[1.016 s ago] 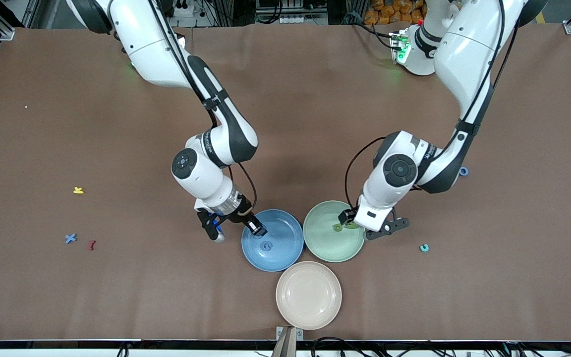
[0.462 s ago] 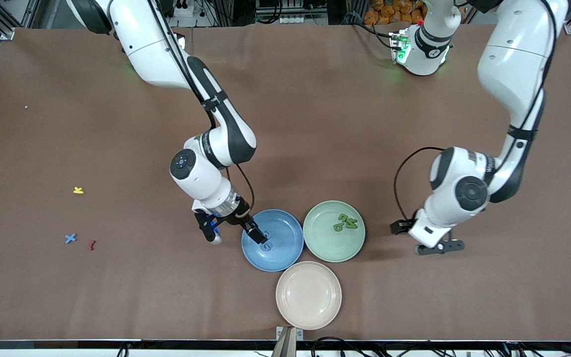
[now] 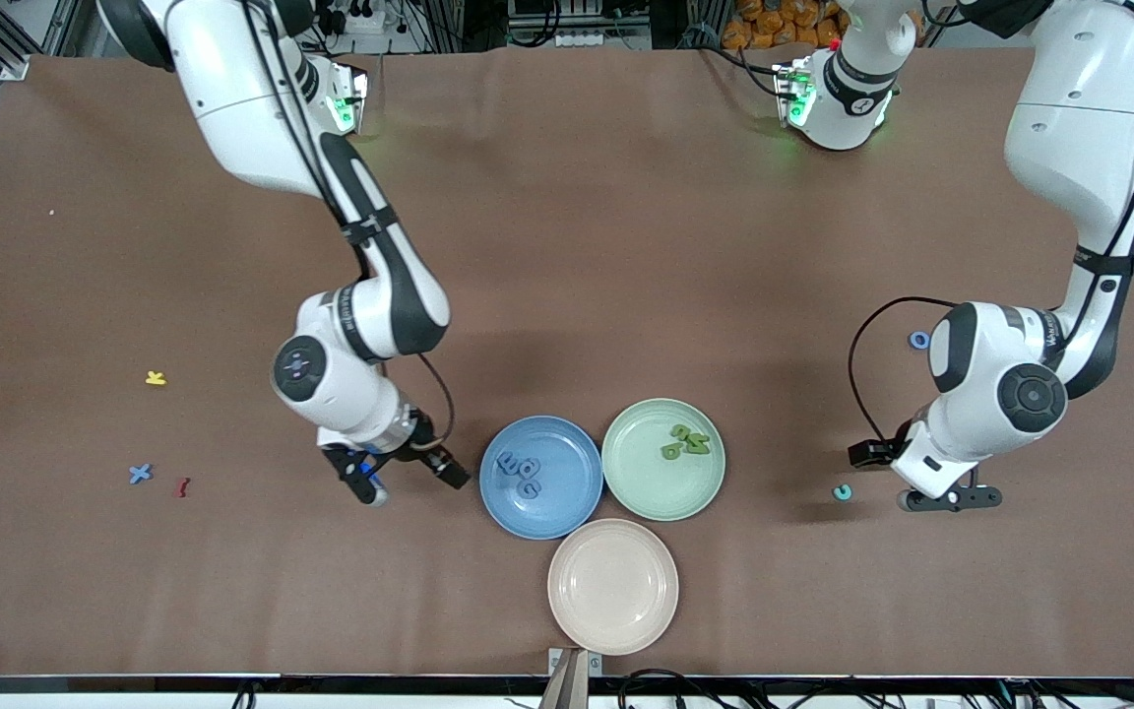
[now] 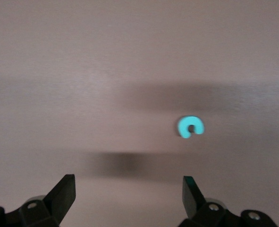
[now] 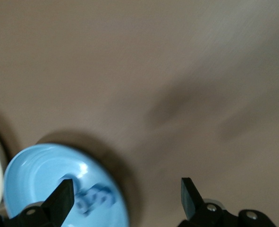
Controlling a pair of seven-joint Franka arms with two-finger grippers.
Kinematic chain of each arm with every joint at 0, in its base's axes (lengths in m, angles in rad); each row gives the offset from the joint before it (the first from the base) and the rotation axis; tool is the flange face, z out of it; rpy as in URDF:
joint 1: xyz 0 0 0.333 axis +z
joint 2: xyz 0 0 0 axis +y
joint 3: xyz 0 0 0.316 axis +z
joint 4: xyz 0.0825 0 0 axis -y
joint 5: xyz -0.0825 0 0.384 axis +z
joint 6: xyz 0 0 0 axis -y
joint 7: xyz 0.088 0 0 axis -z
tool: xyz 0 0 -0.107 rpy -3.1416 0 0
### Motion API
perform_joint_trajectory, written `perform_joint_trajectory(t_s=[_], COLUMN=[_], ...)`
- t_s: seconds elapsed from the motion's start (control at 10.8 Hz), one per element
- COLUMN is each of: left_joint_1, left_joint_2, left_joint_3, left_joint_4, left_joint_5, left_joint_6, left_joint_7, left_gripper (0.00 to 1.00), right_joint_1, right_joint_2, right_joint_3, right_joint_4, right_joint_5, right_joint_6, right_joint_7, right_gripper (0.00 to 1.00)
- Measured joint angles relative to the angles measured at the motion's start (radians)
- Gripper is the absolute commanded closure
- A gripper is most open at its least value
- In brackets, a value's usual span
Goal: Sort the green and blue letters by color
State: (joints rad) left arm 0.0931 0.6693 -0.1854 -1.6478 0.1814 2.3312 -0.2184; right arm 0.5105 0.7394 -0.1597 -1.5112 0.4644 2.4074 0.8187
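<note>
Three blue letters lie in the blue plate. Olive-green letters lie in the green plate. My right gripper is open and empty, low over the table beside the blue plate; its wrist view shows the plate and the letters. My left gripper is open and empty beside a teal letter, which shows ahead of the fingers in the left wrist view. A blue ring letter lies by the left arm. A blue X lies toward the right arm's end.
An empty beige plate sits nearer the front camera than the other two plates. A dark red letter lies beside the blue X. A yellow letter lies farther from the front camera than those two.
My right gripper drew away from the blue plate, leaving the blue letters in it. My left arm swung from the green plate toward its own end, now passing the teal letter.
</note>
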Motion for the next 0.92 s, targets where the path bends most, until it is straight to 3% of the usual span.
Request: perform_joint_trajectory(t_s=[0.46, 0.74, 0.92], left_joint_1=[0.013, 0.013, 0.004], left_joint_2=[-0.069, -0.195, -0.294], left_joint_3=[0.020, 0.018, 0.016], left_joint_4=[0.004, 0.011, 0.014], left_joint_5=[0.000, -0.012, -0.092], left_joint_6=[-0.059, -0.198, -0.289], left_joint_7=[0.001, 0.001, 0.001], left_gripper=[0.00, 0.00, 0.00], right_joint_1=[-0.146, -0.270, -0.317], right_joint_2=[-0.113, -0.119, -0.119], right_joint_3=[-0.030, -0.066, -0.102], right_joint_4=[-0.194, -0.227, -0.232], right_joint_5=[-0.022, -0.049, -0.056], right_joint_6=[-0.016, -0.034, -0.037], right_joint_7=[-0.549, -0.947, -1.144], right_gripper=[0.00, 0.00, 0.00])
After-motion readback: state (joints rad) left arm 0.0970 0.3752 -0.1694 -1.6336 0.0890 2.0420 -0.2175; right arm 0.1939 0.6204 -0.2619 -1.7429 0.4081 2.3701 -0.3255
